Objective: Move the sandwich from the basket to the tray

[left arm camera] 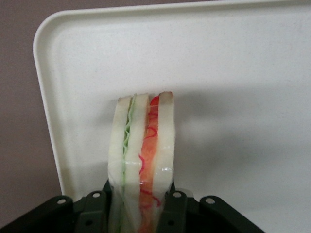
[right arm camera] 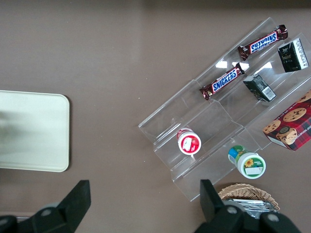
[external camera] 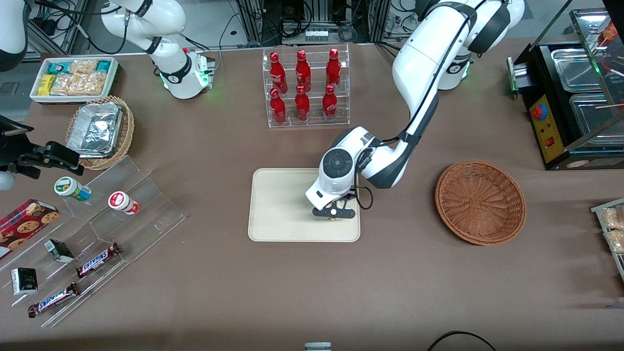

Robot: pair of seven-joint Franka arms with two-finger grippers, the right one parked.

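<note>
The sandwich (left arm camera: 142,160) is shown as a thin wedge standing on edge, wrapped in clear film, with three bands of pale bread and green and red filling visible along its cut side. It is held just above or on the tray (left arm camera: 233,73); contact with the tray surface cannot be confirmed, though a shadow is cast close beside it. In the front view only a small pale sliver of the sandwich (external camera: 333,219) is seen under the gripper.

The gripper (left arm camera: 141,206) is closed on the sandwich, with one black finger (left arm camera: 171,208) pressed against each bread face at the wider end of the wedge, so the layers are squeezed together rather than pulled apart. The bread bulges slightly past the fingers.

The sandwich is judged to be light, soft and easily crushed. The film is likely slippery, so a firm but shallow pinch across the flat bread faces is judged best; a pinch along the cut edge would be expected to split the layers or push filling out.

In the front view the gripper (external camera: 334,212) is seen over the part of the tray (external camera: 273,204) that lies toward the working arm's end of the table and nearer to the camera. The basket (external camera: 480,202) lies well apart from the tray, farther toward the working arm's end, and nothing is seen in it.
</note>
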